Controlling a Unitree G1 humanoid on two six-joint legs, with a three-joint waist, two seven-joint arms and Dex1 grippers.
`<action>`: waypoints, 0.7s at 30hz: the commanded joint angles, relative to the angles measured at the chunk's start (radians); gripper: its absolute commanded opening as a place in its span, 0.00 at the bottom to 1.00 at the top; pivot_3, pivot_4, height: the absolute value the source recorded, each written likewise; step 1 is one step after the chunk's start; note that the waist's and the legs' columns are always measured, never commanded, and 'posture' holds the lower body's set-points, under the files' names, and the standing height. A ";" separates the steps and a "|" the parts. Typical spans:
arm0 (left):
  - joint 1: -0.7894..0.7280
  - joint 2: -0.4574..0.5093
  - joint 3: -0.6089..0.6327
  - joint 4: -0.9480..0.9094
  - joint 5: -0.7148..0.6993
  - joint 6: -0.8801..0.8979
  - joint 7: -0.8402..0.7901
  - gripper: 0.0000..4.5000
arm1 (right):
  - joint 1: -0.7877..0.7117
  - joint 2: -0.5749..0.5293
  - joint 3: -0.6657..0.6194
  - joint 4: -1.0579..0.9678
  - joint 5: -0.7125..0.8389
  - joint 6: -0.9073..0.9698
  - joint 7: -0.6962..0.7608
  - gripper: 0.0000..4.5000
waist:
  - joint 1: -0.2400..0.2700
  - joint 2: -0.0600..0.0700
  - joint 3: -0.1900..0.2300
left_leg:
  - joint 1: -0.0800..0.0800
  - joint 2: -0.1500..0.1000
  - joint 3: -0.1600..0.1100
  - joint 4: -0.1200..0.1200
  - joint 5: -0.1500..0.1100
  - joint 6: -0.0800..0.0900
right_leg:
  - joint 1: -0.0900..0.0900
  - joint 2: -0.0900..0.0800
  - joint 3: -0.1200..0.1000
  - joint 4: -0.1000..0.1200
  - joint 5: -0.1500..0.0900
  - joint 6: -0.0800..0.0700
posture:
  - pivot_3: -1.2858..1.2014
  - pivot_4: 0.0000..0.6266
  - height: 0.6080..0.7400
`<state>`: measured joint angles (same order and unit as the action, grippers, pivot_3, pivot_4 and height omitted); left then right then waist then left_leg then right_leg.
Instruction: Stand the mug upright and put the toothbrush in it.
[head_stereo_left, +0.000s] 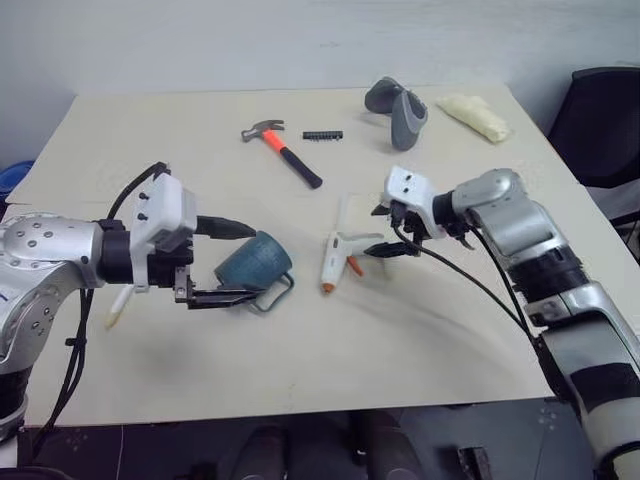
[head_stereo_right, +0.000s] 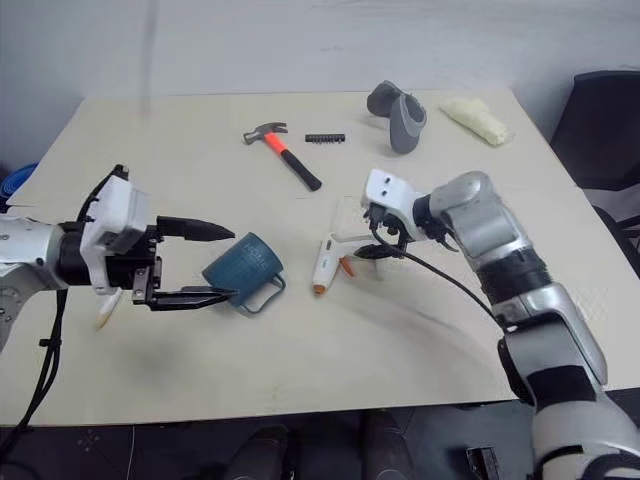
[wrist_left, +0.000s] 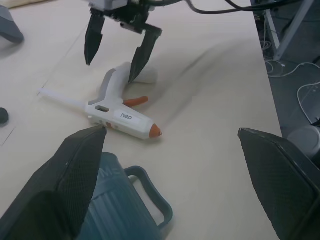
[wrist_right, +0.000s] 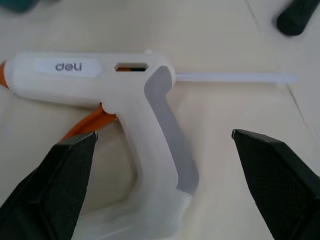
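Though ribbed, teal mug (head_stereo_left: 253, 259) sideways

A pale beige worktop (head_stereo_left: 430, 340) is seen filling most of the scene, matte and evenly lit, with soft shadows only. A plain light grey-white wall (head_stereo_left: 250, 40) is seen behind its far edge. A black chair (head_stereo_left: 600, 110) is placed at the far right corner. Something blue (head_stereo_left: 12, 178) is partly visible off the left edge. Dark floor (wrist_left: 295, 75) with loose white cables is seen beside the worktop.
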<state>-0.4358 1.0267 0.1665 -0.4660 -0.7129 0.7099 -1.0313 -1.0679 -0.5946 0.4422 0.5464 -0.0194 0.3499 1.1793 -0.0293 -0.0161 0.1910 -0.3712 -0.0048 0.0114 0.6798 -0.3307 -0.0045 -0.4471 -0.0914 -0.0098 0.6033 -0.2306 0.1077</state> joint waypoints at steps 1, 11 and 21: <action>-0.020 0.000 0.009 -0.038 -0.006 -0.001 0.016 0.99 | -0.038 0.018 0.021 0.078 -0.050 -0.101 0.056 1.00 | 0.001 0.000 0.000 | 0.000 0.000 0.000 0.000 0.000 0.000 | 0.000 0.000 0.000 0.000 0.000 0.000 | 0.52 0.24 1.00; -0.022 -0.011 0.003 -0.072 0.001 0.003 0.069 1.00 | -0.076 0.128 0.011 0.281 -0.149 -0.189 0.002 0.92 | -0.003 0.000 0.000 | 0.001 0.001 -0.001 0.001 0.002 -0.004 | 0.000 0.001 0.001 0.002 0.000 0.000 | 0.52 0.24 1.00; -0.047 -0.024 -0.024 -0.073 0.012 -0.002 0.081 1.00 | 0.015 0.086 -0.034 0.166 -0.140 -0.152 0.035 0.46 | 0.002 0.000 0.000 | 0.002 0.001 -0.002 0.001 0.002 -0.004 | 0.001 0.001 0.001 0.002 0.000 0.000 | 0.52 0.24 1.00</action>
<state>-0.4615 1.0016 0.1357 -0.5171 -0.7028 0.7187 -0.9543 -1.0828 -0.4980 0.4172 0.7375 -0.1604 0.1757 1.2102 -0.0273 -0.0164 0.1908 -0.3700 -0.0043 0.0098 0.6811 -0.3291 -0.0083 -0.4460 -0.0908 -0.0091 0.6050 -0.2306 0.1076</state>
